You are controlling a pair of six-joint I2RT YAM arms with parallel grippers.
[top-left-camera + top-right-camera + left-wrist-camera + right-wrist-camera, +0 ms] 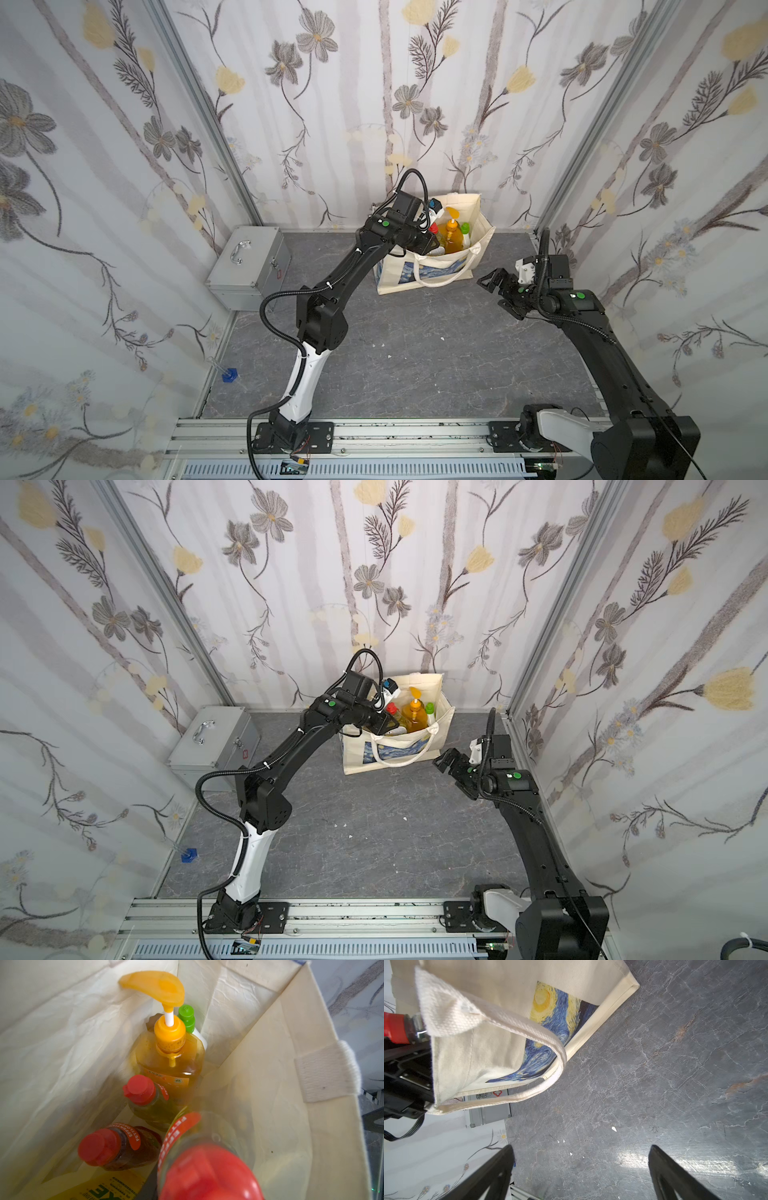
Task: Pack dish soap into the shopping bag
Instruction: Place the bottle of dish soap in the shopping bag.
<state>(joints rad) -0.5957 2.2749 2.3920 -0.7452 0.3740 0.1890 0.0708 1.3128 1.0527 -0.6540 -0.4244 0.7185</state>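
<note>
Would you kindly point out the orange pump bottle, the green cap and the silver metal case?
orange pump bottle point(170, 1035): left wrist view, on its collar.
green cap point(186, 1017): left wrist view, on its side.
silver metal case point(253, 270): a top view, on its lid.

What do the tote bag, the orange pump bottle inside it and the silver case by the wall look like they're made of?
Shopping bag: woven cream canvas, matte; the weave shows on its handle. Orange pump bottle: likely clear glossy plastic, with highlights and liquid showing through. Silver case: probably brushed aluminium, judging by its dull metallic sheen.
</note>
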